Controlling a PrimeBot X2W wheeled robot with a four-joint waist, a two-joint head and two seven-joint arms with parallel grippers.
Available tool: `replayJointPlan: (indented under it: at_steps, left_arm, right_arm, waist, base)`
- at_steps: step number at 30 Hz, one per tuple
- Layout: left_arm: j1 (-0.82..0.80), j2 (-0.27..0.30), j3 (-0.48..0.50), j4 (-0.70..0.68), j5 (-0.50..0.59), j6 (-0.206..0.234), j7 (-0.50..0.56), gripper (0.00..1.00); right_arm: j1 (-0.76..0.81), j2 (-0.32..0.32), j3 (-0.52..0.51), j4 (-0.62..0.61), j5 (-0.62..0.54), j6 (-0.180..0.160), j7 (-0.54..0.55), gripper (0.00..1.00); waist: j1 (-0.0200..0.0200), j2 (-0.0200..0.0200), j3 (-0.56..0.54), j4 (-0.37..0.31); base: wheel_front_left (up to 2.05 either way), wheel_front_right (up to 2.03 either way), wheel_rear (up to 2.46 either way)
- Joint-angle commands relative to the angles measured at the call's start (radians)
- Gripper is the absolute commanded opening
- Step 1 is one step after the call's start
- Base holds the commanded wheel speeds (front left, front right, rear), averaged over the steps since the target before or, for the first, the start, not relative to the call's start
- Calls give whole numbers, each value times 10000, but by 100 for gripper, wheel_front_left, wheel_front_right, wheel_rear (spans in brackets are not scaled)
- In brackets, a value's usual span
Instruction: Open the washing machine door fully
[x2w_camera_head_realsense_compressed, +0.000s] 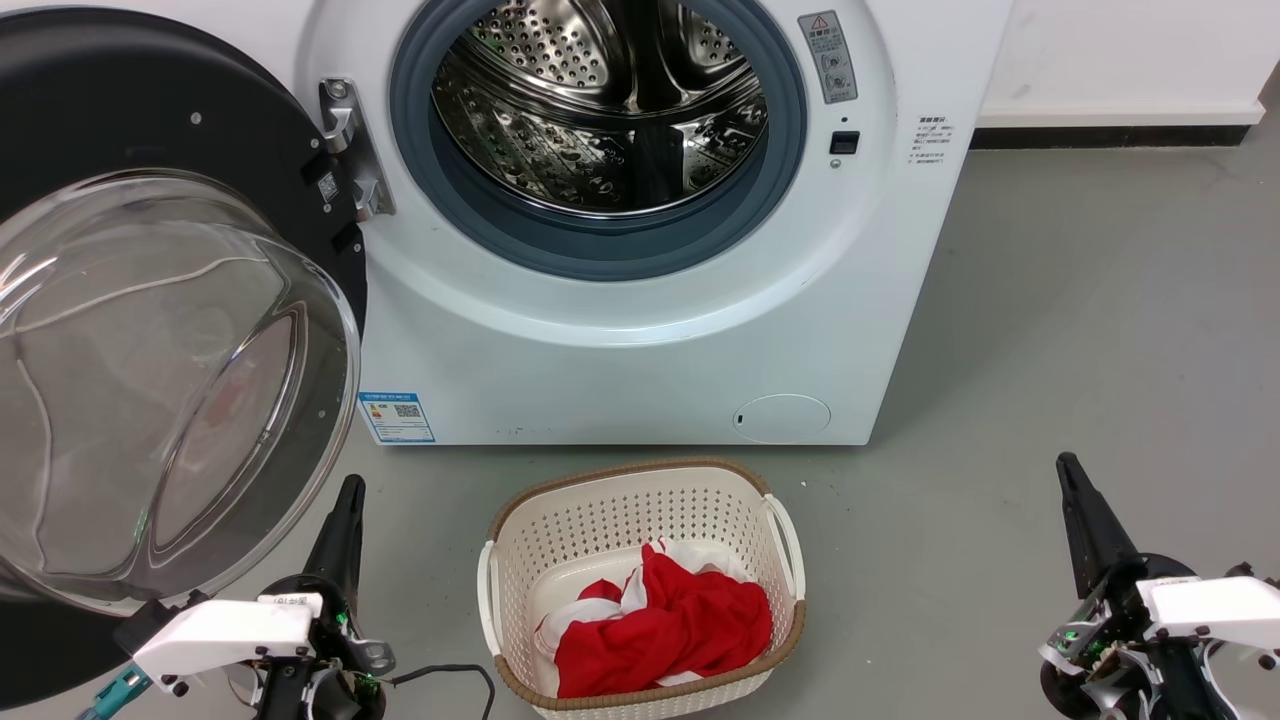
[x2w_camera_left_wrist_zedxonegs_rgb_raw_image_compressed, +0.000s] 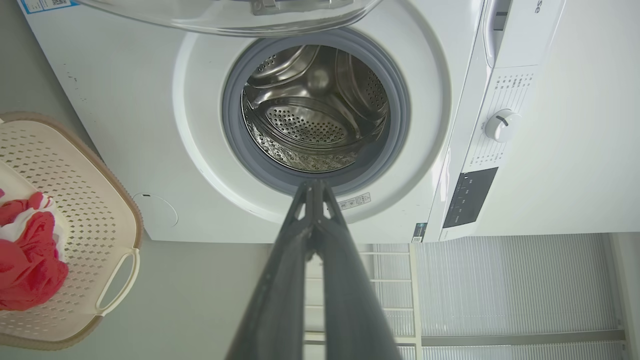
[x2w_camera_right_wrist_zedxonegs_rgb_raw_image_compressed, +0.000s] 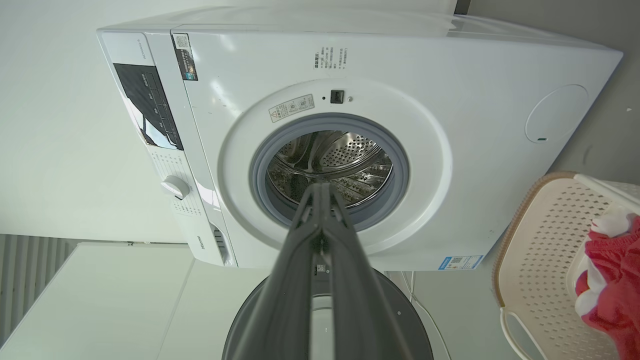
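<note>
Black door (x2w_camera_head_realsense_compressed: 150, 330) wide open, hinged left

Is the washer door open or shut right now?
Open. The door hangs wide to the left on its hinge, and the drum is fully uncovered. Whether it is at its stop, cannot tell.

Unobstructed drum (x2w_camera_head_realsense_compressed: 600, 110), washing machine door (x2w_camera_head_realsense_compressed: 170, 330) swung aside left, basket (x2w_camera_head_realsense_compressed: 620, 520) on floor (x2w_camera_head_realsense_compressed: 1000, 350) below

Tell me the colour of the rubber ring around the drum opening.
Grey-blue gasket, clearest in the head view.
</note>
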Motion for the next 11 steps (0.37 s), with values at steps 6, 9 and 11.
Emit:
replayJointPlan:
  at_steps: [6, 9, 11]
  left_arm:
    - [-100, -24, 85, 21, -531, -88, 156, 0]
    - [-96, -23, 82, 19, -489, -85, 145, 0]
    - [-95, -23, 81, 19, -490, -85, 145, 0]
  right_arm:
    - [-233, 16, -51, 102, 529, -1, 143, 0]
    - [-231, 26, -60, 94, 476, -1, 152, 0]
    - [-231, 31, -68, 95, 467, -1, 160, 0]
  waist:
    - [0, 0, 4, 7]
    - [0, 0, 4, 7]
    - [0, 0, 4, 7]
  base:
    - [0, 0, 0]
    - [0, 0, 0]
    - [0, 0, 0]
